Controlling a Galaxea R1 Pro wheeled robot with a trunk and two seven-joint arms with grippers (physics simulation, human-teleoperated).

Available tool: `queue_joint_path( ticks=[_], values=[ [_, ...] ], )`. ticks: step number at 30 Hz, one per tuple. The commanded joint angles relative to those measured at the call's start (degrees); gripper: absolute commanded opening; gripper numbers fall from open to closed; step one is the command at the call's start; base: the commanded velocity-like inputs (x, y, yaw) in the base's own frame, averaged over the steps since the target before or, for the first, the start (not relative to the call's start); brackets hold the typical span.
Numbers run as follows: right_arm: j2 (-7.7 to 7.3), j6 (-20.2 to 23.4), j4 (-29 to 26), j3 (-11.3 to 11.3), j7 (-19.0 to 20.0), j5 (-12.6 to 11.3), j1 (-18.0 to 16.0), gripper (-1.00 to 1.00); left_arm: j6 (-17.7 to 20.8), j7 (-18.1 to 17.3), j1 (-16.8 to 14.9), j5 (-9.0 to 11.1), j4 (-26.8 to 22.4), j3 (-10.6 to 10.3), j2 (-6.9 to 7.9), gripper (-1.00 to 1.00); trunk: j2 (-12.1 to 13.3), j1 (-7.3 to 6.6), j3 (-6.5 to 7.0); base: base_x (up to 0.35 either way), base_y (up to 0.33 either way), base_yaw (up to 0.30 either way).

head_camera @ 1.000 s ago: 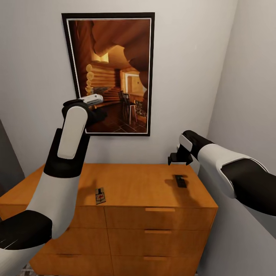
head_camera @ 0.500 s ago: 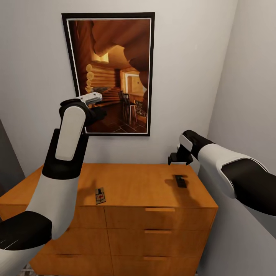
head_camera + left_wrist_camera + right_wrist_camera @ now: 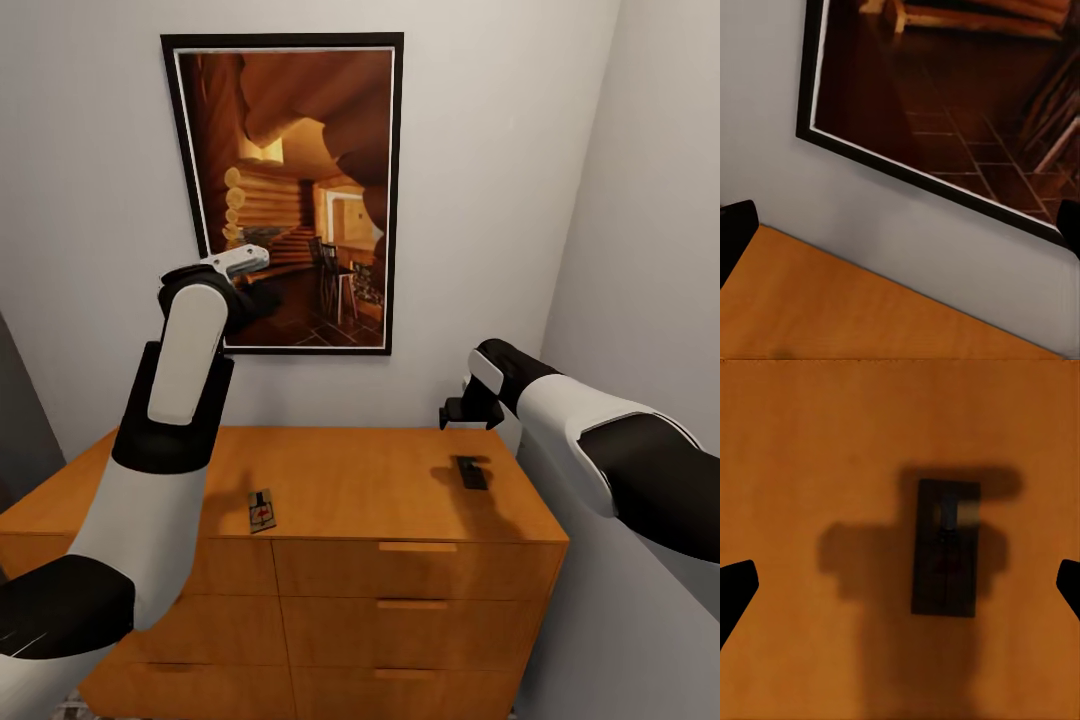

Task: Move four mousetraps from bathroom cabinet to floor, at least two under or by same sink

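The orange-brown cabinet [image 3: 350,470] stands against the wall with two mousetraps on its top. One mousetrap [image 3: 262,510] lies near the front edge, tan with a red spot. The other mousetrap [image 3: 470,472] lies at the right in shadow, directly under my right gripper [image 3: 465,412]. In the right wrist view this mousetrap [image 3: 945,547] sits between wide-apart fingertips [image 3: 735,589], so the right gripper [image 3: 901,585] is open and empty above it. My left gripper [image 3: 255,297] is raised in front of the picture, open and empty [image 3: 901,229]. The bathroom floor and sink are out of view.
A large framed picture [image 3: 290,190] of a log interior hangs on the wall above the cabinet. A side wall [image 3: 650,250] closes in at the right, close to the cabinet's end. Drawer fronts with handles [image 3: 417,547] face me.
My left arm has wavered slightly in front of the picture. The right arm and both mousetraps have stayed put.
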Motion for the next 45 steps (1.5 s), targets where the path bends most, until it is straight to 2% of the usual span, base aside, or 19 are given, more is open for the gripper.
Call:
queue_joint_path(
  ticks=[1,5,7,14,33,37,45],
  values=[
    [0.00,0.2,-0.1,0.2,-0.5,-0.6,0.0,1.00,0.5,0.6,-0.1,0.5,0.0,0.0,0.00,1.00,0.0,0.00,-0.07,0.000,0.000,0.000],
    [-0.05,0.2,-0.1,0.2,-0.5,-0.6,0.0,1.00,-0.9,0.7,0.2,0.5,-0.1,-1.4,0.00,1.00,0.0,0.00,-0.07,0.000,0.000,0.000],
    [-0.07,0.2,-0.1,0.2,-0.5,-0.6,-0.1,1.00,-1.5,0.8,0.3,0.5,-0.1,-2.5,0.00,1.00,-0.8,0.44,-0.43,0.000,0.000,0.000],
    [-0.10,0.2,-0.2,0.2,-0.5,-0.6,-0.1,1.00,-2.3,1.0,0.4,0.4,-0.1,-3.9,0.01,1.00,-3.7,1.98,-1.69,0.000,0.000,0.000],
    [-0.11,0.2,-0.2,0.2,-0.6,-0.6,-0.1,1.00,-2.7,1.0,0.5,0.4,-0.1,-4.6,-0.01,1.00,-11.3,6.15,-5.10,0.000,0.000,0.000],
    [-0.20,0.2,-0.3,0.3,-0.6,-0.6,-0.2,1.00,-2.7,1.0,0.5,0.4,-0.1,-4.6,-0.03,1.00,-11.3,6.15,-5.10,0.000,0.000,0.000],
    [-0.64,0.2,-0.4,0.2,-0.6,-0.5,-0.3,1.00,-2.7,1.0,0.5,0.4,-0.1,-4.6,-0.02,1.00,-14.5,7.91,-6.54,0.000,0.000,0.000]
  ],
)
